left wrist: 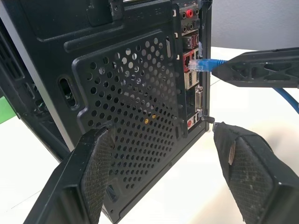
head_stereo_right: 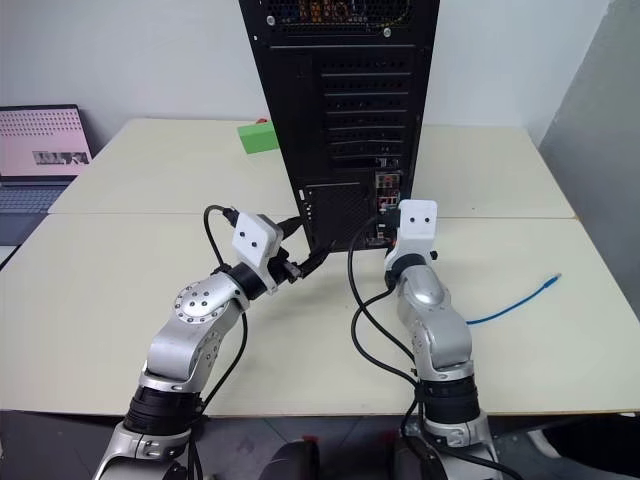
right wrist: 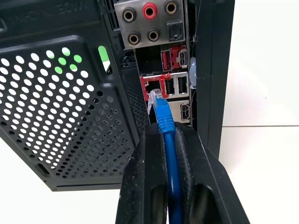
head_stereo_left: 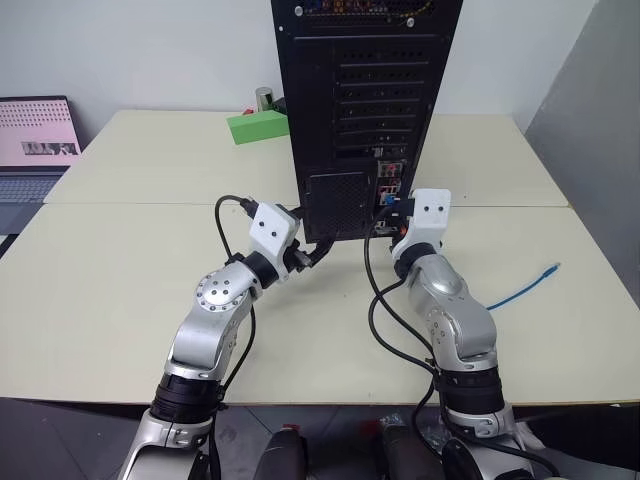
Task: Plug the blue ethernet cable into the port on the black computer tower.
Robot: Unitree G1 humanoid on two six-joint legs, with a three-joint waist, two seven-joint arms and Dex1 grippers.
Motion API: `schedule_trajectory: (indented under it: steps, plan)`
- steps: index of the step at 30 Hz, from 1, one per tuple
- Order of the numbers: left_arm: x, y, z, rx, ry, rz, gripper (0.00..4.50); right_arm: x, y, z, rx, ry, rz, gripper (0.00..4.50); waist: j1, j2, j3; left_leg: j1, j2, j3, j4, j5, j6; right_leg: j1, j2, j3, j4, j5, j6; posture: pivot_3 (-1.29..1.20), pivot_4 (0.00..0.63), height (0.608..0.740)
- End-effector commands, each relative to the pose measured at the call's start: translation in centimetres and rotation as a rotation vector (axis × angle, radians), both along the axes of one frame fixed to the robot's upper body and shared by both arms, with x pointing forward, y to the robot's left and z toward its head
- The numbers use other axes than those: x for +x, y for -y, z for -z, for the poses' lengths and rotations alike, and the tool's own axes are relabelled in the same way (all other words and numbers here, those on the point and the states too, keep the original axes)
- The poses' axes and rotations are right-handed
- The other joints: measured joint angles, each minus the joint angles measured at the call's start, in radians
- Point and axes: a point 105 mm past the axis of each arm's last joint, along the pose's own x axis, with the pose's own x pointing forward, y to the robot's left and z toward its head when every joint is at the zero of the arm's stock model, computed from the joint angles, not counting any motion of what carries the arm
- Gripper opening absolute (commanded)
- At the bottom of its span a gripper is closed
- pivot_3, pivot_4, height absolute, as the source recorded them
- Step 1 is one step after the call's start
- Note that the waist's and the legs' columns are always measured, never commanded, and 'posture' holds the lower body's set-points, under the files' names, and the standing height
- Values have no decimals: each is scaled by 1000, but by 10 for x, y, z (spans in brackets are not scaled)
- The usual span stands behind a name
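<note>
**Plug at the mouth of the port, not yet seated**

My right end effector is clamped on the blue ethernet cable just behind its clear plug, with the cord running back between my two fingers. The plug tip sits right at the red-framed port in the connector strip low on the back of the black computer tower. From the left wrist view the plug appears to be touching or just entering the socket, but most of its body is outside, so I judge it not fully pushed home; I cannot tell whether the latch has caught.

My left end effector stands with its fingers apart and empty, straddling the lower corner of the tower by the mesh grille, near the case without clearly gripping it.

The cable's far end lies loose on the bench off to my right, well apart from the tower.

Done, as I read it: cable picked up, carried over, plug lined up with the port. Left: the final push straight in until it seats, then letting go.
</note>
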Motion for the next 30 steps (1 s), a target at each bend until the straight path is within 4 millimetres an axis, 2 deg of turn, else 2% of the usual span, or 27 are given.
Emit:
schedule_trajectory:
  steps: [1, 9, 30]
  plan:
    - [-3, 1, -11, -9, 47, 6, 3533, -5, -1, -25, 21, 88, -13, 0, 0, 0, 0, 0, 0, 0, 0, 0, 0, 0, 0, 0, 0, 0, 0, 0, 150, 740]
    - [-3, 1, -11, -9, 47, 6, 3533, -4, -3, -28, 28, 95, -20, 0, 0, 0, 0, 0, 0, 0, 0, 0, 0, 0, 0, 0, 0, 0, 0, 0, 150, 740]
    - [-3, 2, -10, -11, 47, 6, 3533, 2, -4, -19, 0, 67, -14, 0, -1, 0, 0, 0, 0, 0, 0, 0, 0, 0, 0, 0, 0, 0, 0, 0, 150, 740]
